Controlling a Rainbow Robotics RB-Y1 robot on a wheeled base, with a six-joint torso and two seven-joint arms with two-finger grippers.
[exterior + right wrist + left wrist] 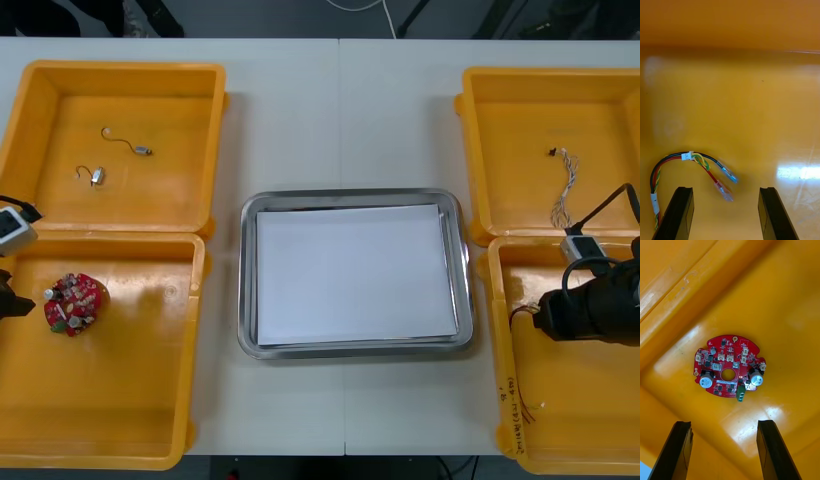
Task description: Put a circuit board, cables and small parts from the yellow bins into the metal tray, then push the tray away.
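Observation:
A round red circuit board (73, 303) lies in the near left yellow bin (110, 410). My left gripper (18, 302) hovers just left of it, open; in the left wrist view the board (729, 367) sits beyond the gap of that gripper (724, 453). My right gripper (538, 316) is low inside the near right bin (570, 420), open. In the right wrist view a red and yellow cable (696, 161) curls on the bin floor just ahead of the gripper (725, 213), near one finger (677, 213). The metal tray (350, 196), white inside, holds nothing.
The far left bin (120, 68) holds two small metal parts (140, 150) with thin leads. A twisted blue and white cable (566, 185) lies in the far right bin (540, 75). More red and yellow cable (514, 398) runs along the near right bin's left wall.

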